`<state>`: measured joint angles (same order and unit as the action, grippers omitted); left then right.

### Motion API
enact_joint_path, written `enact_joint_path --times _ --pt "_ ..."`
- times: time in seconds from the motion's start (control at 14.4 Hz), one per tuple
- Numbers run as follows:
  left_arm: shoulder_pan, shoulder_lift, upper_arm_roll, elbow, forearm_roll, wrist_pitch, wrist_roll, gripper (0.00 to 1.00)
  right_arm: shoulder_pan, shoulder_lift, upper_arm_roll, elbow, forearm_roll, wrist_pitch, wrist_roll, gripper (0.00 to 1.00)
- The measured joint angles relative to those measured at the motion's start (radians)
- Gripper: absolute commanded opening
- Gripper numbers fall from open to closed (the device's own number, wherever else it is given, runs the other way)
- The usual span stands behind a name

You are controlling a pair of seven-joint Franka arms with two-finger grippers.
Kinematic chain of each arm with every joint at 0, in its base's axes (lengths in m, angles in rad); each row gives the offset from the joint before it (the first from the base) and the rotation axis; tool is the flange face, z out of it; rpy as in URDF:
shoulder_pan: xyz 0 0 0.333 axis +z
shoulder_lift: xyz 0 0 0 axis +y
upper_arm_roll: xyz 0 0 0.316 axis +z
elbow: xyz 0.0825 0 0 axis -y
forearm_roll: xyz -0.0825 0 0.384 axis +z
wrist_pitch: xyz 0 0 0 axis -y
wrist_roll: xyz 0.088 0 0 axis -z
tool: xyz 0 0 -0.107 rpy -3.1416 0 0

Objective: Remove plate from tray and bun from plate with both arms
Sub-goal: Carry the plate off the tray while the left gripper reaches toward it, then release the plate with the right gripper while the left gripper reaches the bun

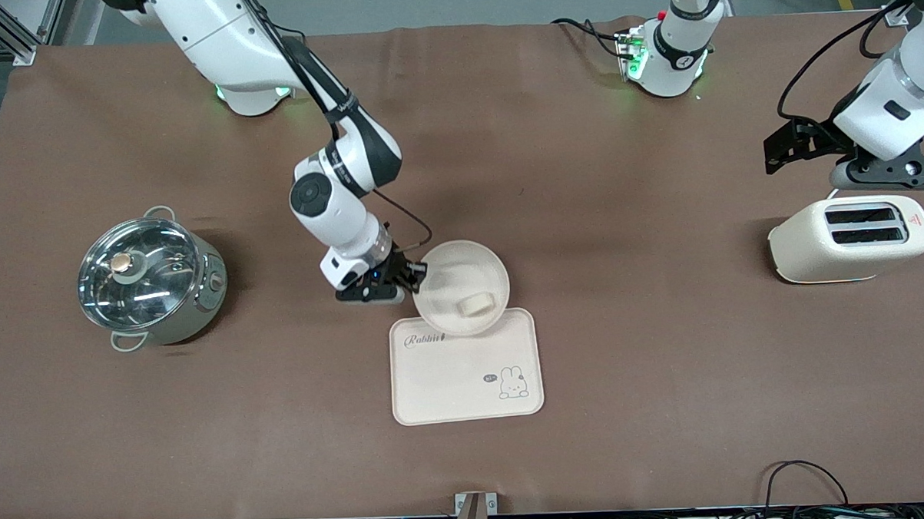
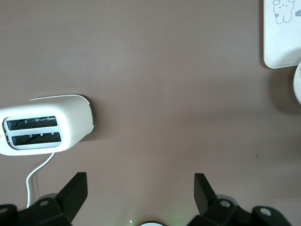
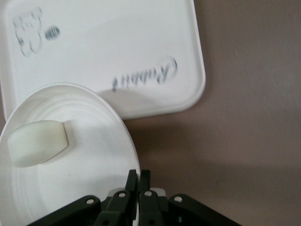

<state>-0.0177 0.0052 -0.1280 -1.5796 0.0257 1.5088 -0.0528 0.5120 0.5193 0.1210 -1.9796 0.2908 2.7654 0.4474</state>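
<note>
My right end effector (image 1: 415, 275) is pinched tight on the rim of the plate (image 1: 451, 279), holding it tilted over the edge of the rabbit tray (image 1: 466, 374) that lies farthest from the front camera, and the bun (image 1: 475, 304) rests inside the plate on its lower part, the part over the tray. My left end effector (image 2: 141, 193) waits with its fingers spread wide and empty above the brown surface (image 1: 626, 346) at the left arm's end, just beside the cream toaster (image 1: 850, 237). A lidded steel pot (image 1: 149, 278) stands toward the right arm's end.
</note>
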Motion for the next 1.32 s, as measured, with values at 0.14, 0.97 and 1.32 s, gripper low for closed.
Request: enact_joint_path --times 0.14,0.97,1.32 --pt "-0.001 0.013 -0.017 -0.003 -0.002 -0.001 -0.042 1.0 0.0 -0.024 0.033 -0.105 0.0 0.054 -0.004 0.0" --pt "-0.118 0.334 -0.267 -0.012 0.013 0.307 -0.883 1.0 -0.005 -0.054 0.103 -0.24 0.004 0.19 0.01 0.98" --pt "-0.257 0.463 -0.269 -0.013 0.036 0.486 -1.228 1.0 -0.096 -0.159 0.1 -0.184 0.016 0.054 0.019 1.0"
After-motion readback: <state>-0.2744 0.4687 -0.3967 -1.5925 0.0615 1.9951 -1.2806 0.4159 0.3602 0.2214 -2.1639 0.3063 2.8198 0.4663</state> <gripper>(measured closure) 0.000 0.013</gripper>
